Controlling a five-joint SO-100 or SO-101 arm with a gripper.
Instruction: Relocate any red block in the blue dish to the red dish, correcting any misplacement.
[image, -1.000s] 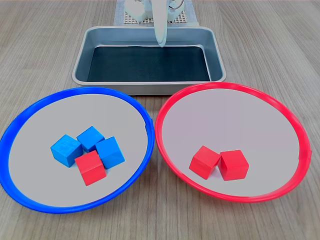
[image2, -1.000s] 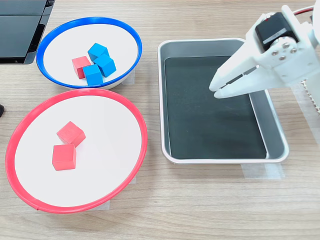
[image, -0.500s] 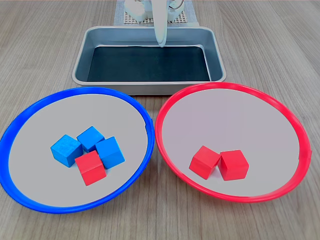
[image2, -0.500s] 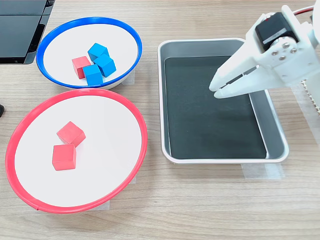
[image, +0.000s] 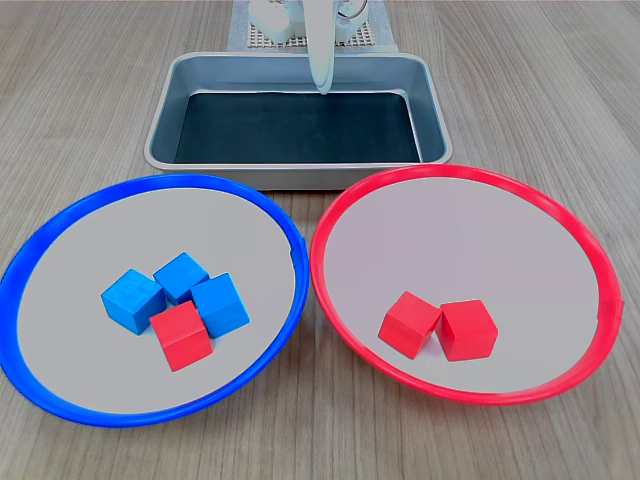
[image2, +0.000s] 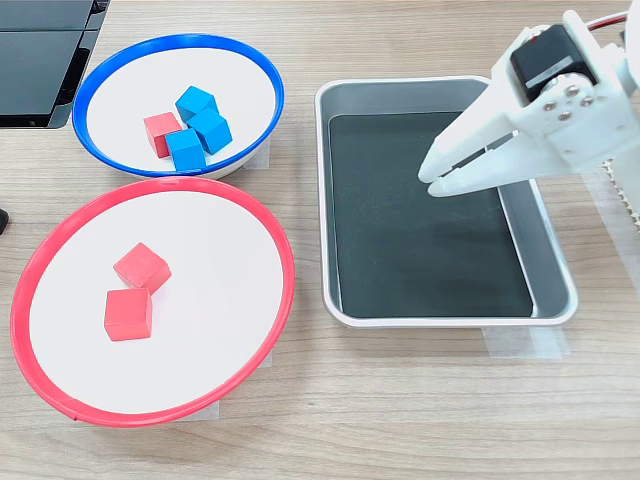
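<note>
A small matte red cube (image: 182, 335) sits in the blue-rimmed round dish (image: 60, 226), touching blue cubes (image: 220, 304). The white plastic gripper (image2: 437, 182) hangs over the rectangular metal tray (image2: 350, 92), fingertips nearly together, holding nothing.

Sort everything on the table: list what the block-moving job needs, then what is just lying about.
Needed:
- red block among the blue cubes
- blue dish holding it
- red dish, the destination
- gripper, holding nothing

Lying about:
- three blue cubes
- two red cubes already in the red dish
- metal tray
</note>
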